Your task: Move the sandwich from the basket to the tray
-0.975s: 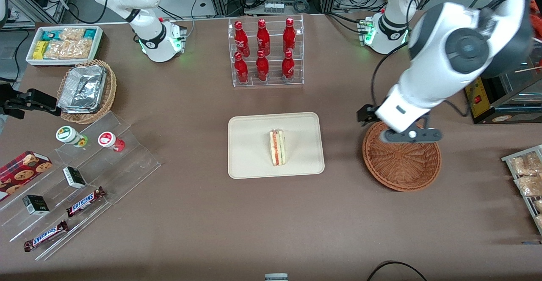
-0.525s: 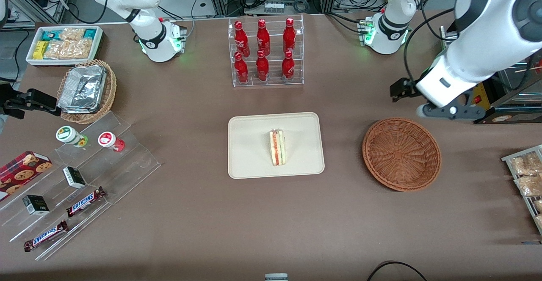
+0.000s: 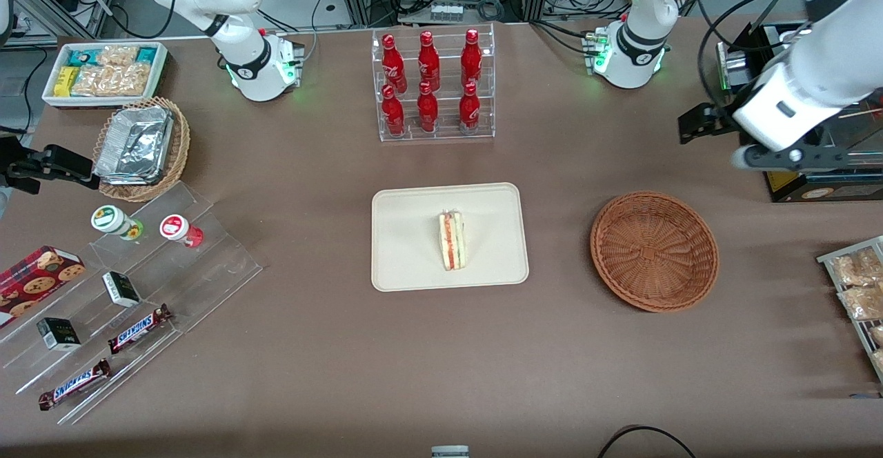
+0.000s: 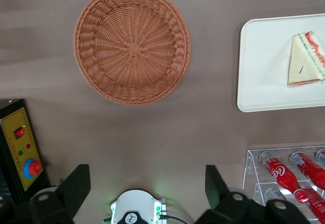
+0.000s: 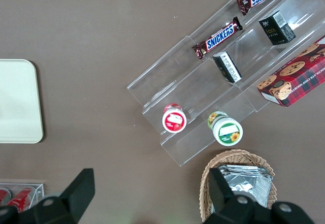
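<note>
Sandwich [image 3: 452,240]: front view, lying on the tray [image 3: 414,265]; basket [image 3: 654,251] empty, toward the working arm's end of the tabletop. Left wrist view: hand [image 4: 147,186] spread, empty, high above bare table beyond the basket. Placement judged complete; withdraw clear.

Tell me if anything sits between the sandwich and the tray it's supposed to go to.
Nothing does: the sandwich already lies on the tray, and the basket holds nothing. The gripper hangs open above bare table, farther from the front camera than the basket, toward the working arm's end.
</note>
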